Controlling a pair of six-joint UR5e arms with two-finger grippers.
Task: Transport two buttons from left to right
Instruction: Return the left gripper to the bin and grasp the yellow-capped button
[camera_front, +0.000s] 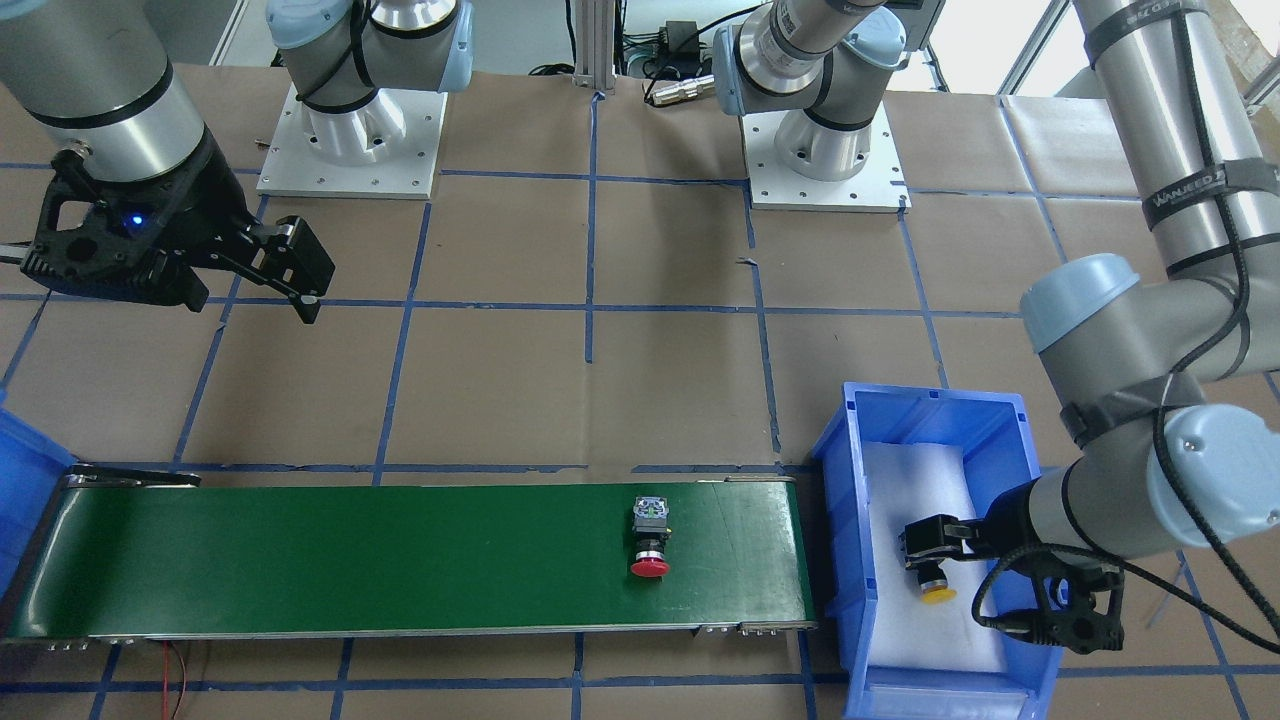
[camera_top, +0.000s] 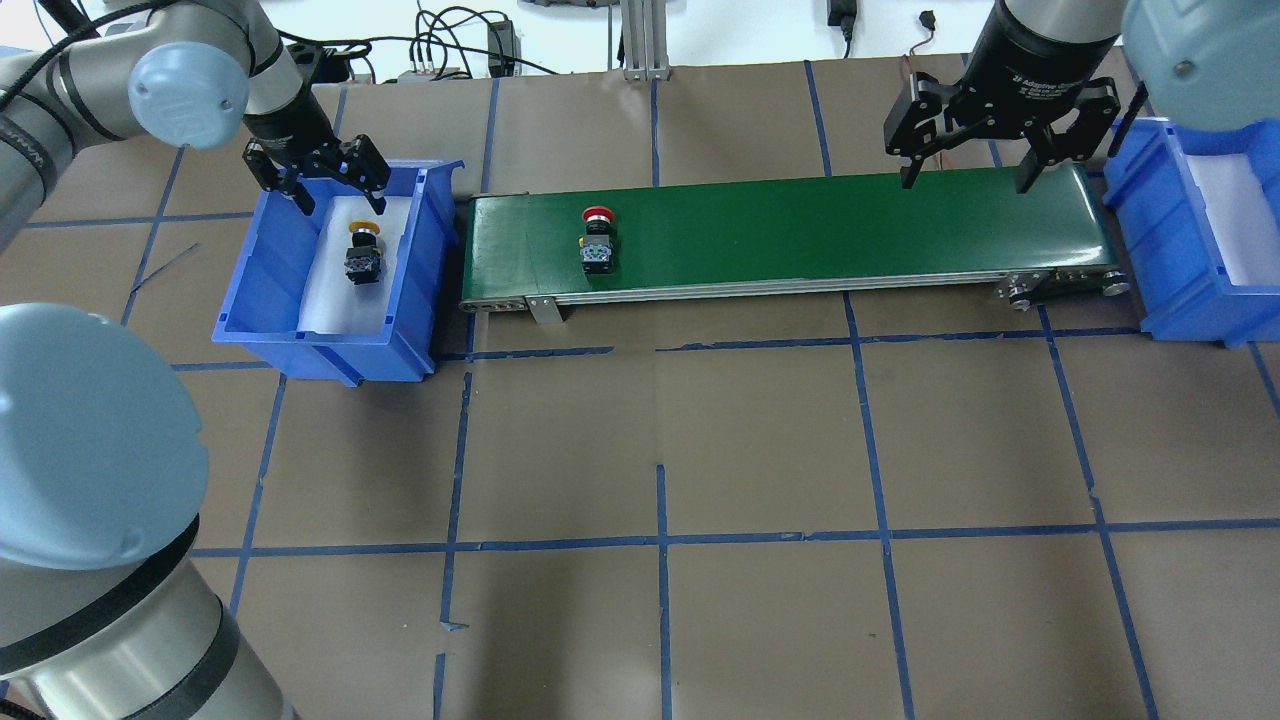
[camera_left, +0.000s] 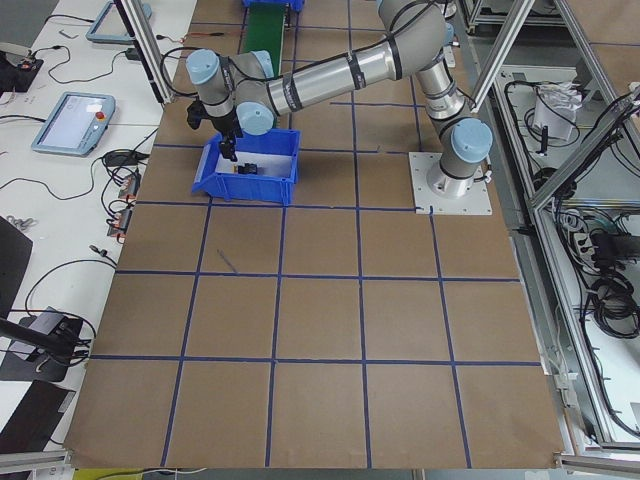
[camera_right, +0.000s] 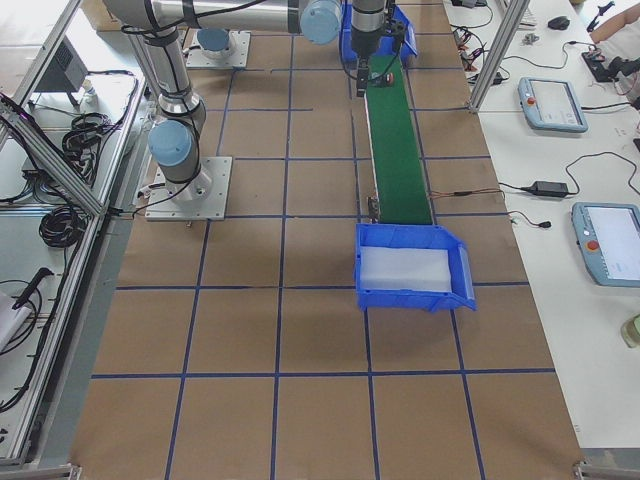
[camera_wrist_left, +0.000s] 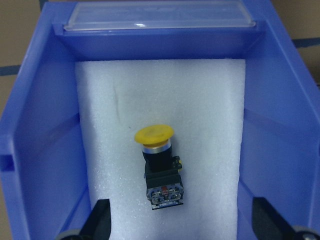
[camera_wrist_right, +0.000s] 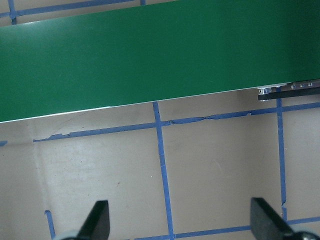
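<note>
The yellow button (camera_wrist_left: 157, 165) lies on its side on white foam in the left blue bin (camera_top: 240, 330), cap toward the far wall. It also shows in the overhead view (camera_top: 362, 252) and the front view (camera_front: 935, 583). My left gripper (camera_top: 322, 185) hangs open over the bin, just above the button, holding nothing; its fingertips (camera_wrist_left: 100, 220) flank the foam. The red button (camera_top: 597, 240) lies on the green conveyor belt (camera_top: 800, 230) near its left end, also in the front view (camera_front: 650, 545). My right gripper (camera_top: 965, 183) is open and empty above the belt's right end.
A second blue bin (camera_top: 1200, 240) with white foam stands past the belt's right end, empty. The arm bases (camera_front: 350, 140) stand on white plates at the table's back. Brown paper with blue tape lines (camera_wrist_right: 160, 165) covers the table.
</note>
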